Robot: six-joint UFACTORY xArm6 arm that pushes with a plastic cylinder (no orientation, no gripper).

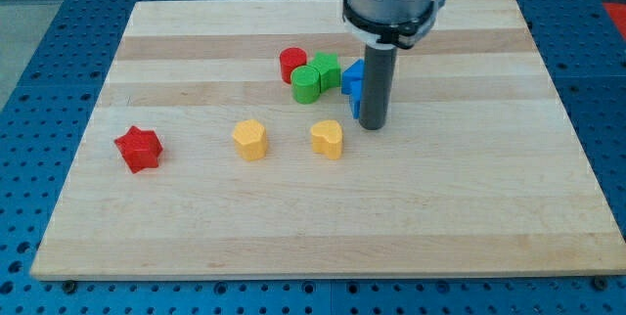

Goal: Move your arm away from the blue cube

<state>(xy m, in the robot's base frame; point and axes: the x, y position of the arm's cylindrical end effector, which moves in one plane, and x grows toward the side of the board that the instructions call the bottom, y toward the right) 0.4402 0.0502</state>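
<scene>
At the board's centre, my tip rests on the wooden board, directly against the blue cube, which lies at my 10 o'clock and is partly hidden behind the rod. I carry no jaws; the arm ends in a plain dark rod, so there is nothing to open, close or grip.

Block positions, read from the tip:
- Blue cube: touching the rod at 10 o'clock. A second blue piece shows just above it, to the rod's left; its shape cannot be made out.
- Green block and green cylinder: at 10 o'clock, just beyond the blue cube, packed together.
- Red cylinder: at 10 o'clock, touching the green pair on the far side.
- Yellow heart-shaped block: near, at 8 o'clock.
- Second yellow block: farther out at 9 o'clock.
- Red star: well apart at 9 o'clock, near the board's left edge.

Clearance: bare board lies from 1 o'clock round to 6 o'clock, extending to the right and bottom edges. The top edge is far off at 12 o'clock. A blue perforated table surrounds the board.

No brand, label or writing can be read.
</scene>
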